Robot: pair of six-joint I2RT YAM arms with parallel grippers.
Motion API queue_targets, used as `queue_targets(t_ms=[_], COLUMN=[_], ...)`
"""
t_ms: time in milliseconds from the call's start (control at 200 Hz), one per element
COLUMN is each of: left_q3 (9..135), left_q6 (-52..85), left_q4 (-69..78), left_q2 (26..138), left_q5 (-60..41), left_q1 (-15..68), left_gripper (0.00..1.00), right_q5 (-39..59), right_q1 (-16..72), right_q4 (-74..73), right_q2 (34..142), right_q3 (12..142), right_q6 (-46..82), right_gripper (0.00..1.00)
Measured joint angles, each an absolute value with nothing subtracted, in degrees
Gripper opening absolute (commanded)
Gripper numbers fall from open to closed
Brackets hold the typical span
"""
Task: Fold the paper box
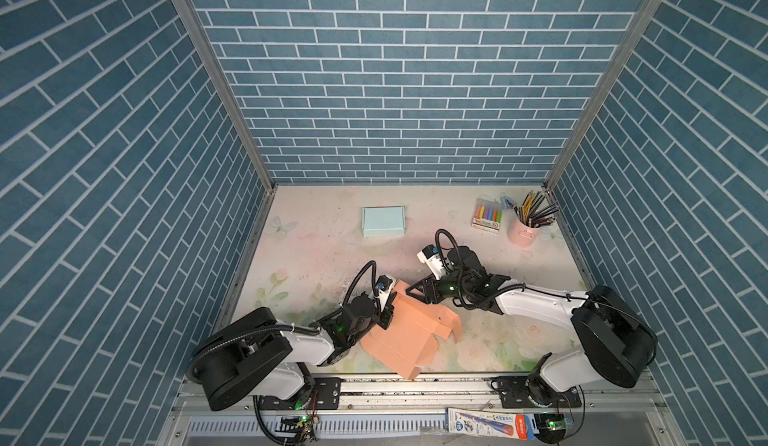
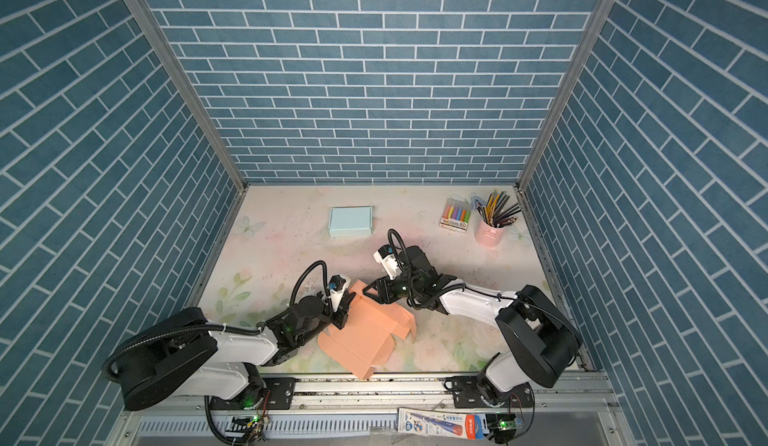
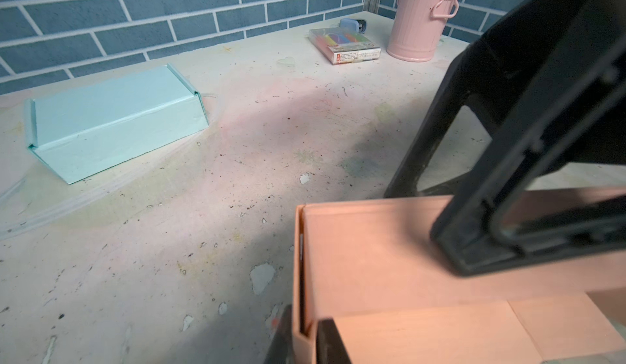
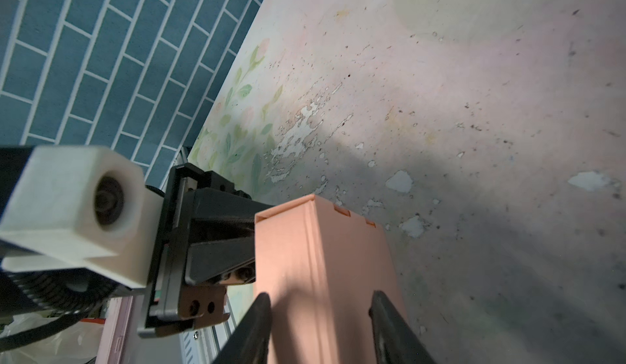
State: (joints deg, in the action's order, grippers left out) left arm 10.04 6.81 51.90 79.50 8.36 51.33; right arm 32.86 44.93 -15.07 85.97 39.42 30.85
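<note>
The orange paper box [image 1: 409, 334] [image 2: 365, 336] lies partly folded at the table's front middle, with flaps spread toward the front edge. My left gripper [image 1: 388, 313] [image 2: 343, 311] [image 3: 305, 338] is shut on the box's doubled left side wall [image 3: 301, 277]. My right gripper [image 1: 409, 292] [image 2: 368, 290] [image 4: 320, 311] is open at the box's far end. Its fingers [image 3: 491, 230] straddle the raised far wall [image 4: 305, 243], one inside and one outside. In the right wrist view the left gripper's body [image 4: 216, 237] sits against that wall's side.
A folded light blue box [image 1: 383, 221] [image 3: 111, 121] sits at the back middle. A marker pack [image 1: 487, 215] [image 3: 345, 45] and a pink cup of pencils [image 1: 524, 228] [image 3: 420, 16] stand at the back right. A printed packet [image 1: 490, 421] lies on the front rail.
</note>
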Motion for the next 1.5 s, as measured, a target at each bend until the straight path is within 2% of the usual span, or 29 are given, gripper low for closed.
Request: queue_targets(t_ms=[295, 510, 640, 765, 1105, 1300, 1500], left_q3=[10.0, 10.2, 10.2, 10.2, 10.2, 10.2, 10.2], left_q6=[6.9, 6.7, 6.6, 6.6, 6.8, 6.9, 6.9], left_q4=[55.2, 57.6, 58.6, 58.8, 60.3, 60.6, 60.9], left_q2=[82.2, 84.5, 85.2, 85.4, 86.3, 86.2, 86.4], left_q5=[9.2, 9.8, 9.9, 10.2, 10.4, 10.2, 10.2], left_q1=[51.4, 51.4, 51.4, 51.4, 51.4, 51.6, 51.6], left_gripper=[0.17, 0.10, 0.10, 0.14, 0.16, 0.24, 0.24], right_q5=[34.5, 35.0, 34.7, 34.5, 33.3, 32.0, 31.4], right_q1=[45.0, 45.0, 45.0, 45.3, 46.2, 46.3, 46.4], right_q4=[-17.6, -19.7, -20.5, -21.8, -22.5, -20.8, -19.7], right_q2=[86.3, 86.9, 86.8, 86.8, 85.9, 84.2, 84.0], right_q3=[38.4, 37.7, 37.5, 36.8, 35.6, 35.6, 35.6], right_q6=[31.8, 33.4, 34.3, 35.1, 36.2, 36.0, 36.0], right_gripper=[0.41, 0.40, 0.40, 0.40, 0.39, 0.40, 0.39])
